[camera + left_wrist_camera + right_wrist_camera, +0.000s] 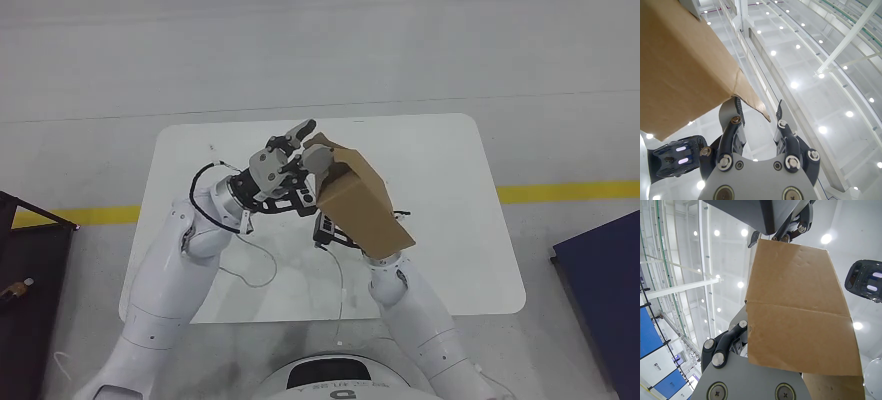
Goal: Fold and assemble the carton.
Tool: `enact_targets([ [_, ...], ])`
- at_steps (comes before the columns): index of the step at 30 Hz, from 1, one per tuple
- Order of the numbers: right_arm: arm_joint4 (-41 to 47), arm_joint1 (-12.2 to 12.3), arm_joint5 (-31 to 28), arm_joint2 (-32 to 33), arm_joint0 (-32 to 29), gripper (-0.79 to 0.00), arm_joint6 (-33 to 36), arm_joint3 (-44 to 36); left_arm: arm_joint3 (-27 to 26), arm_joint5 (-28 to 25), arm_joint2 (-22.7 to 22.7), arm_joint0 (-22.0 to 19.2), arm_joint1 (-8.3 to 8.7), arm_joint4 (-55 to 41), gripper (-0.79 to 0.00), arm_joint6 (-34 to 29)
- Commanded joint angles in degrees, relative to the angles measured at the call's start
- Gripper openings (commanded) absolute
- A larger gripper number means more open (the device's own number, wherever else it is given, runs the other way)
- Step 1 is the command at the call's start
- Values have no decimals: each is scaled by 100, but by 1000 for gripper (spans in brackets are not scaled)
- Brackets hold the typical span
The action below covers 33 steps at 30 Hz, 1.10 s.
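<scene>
Left gripper (759,106): fingers spread, a flap corner of the carton (677,62) lying between them. Right gripper (327,232): clamped on the carton's lower flap (judged; pads hidden). Carton: plain brown corrugated board, creased, tilted, aloft over the table (450,170). Probably light, stiff across panels, hinging at creases. Best taken by a flap edge.

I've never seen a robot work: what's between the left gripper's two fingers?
A pointed flap corner of the carton pokes between the fingers of the open left gripper, shown in the left wrist view.
</scene>
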Motion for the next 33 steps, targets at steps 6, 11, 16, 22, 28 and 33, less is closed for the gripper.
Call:
enact_targets([
  [6,-18,-7,0,3,5,-785,0,31,13,91,-39,-32,10,-98,-379,196],
  [11,-38,-12,0,4,14,-785,0,50,3,165,-93,-43,26,-183,-391,370],
  [16,-48,-9,0,-4,25,-785,0,67,-26,262,-166,-32,50,-202,-394,524],
  [22,-37,-23,0,-30,77,-785,0,97,-97,156,-175,41,44,-333,-302,425],
  [28,-85,-35,0,-61,102,-785,0,158,-93,84,-95,9,25,-414,-317,426],
  [33,-137,-36,0,-89,105,-785,0,176,-10,-34,-46,-51,4,-498,-376,417],
])
